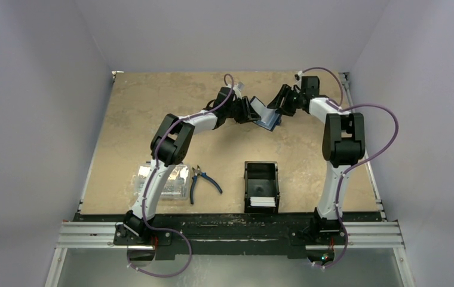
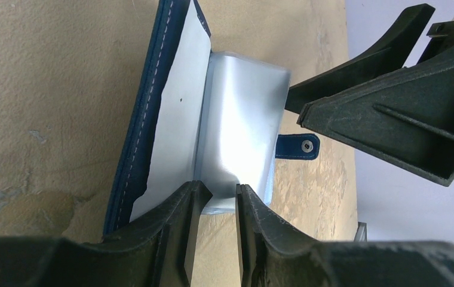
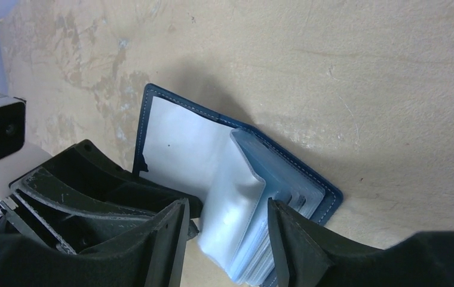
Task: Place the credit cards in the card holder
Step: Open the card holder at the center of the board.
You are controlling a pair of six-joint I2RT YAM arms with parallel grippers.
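The card holder, a navy wallet, lies open at the far middle of the table between both grippers. Its blue cover is spread flat and its clear sleeves bulge upward. My left gripper is open, and the lower edge of one sleeve lies between its tips. My right gripper is open and straddles the stack of sleeves without closing on it. Its fingers show at the right of the left wrist view. White credit cards lie in the near end of a black tray.
The black open-topped tray stands near the front edge, right of centre. A clear plastic box sits at the front left under the left arm, with blue-handled pliers beside it. Grey walls close in the table.
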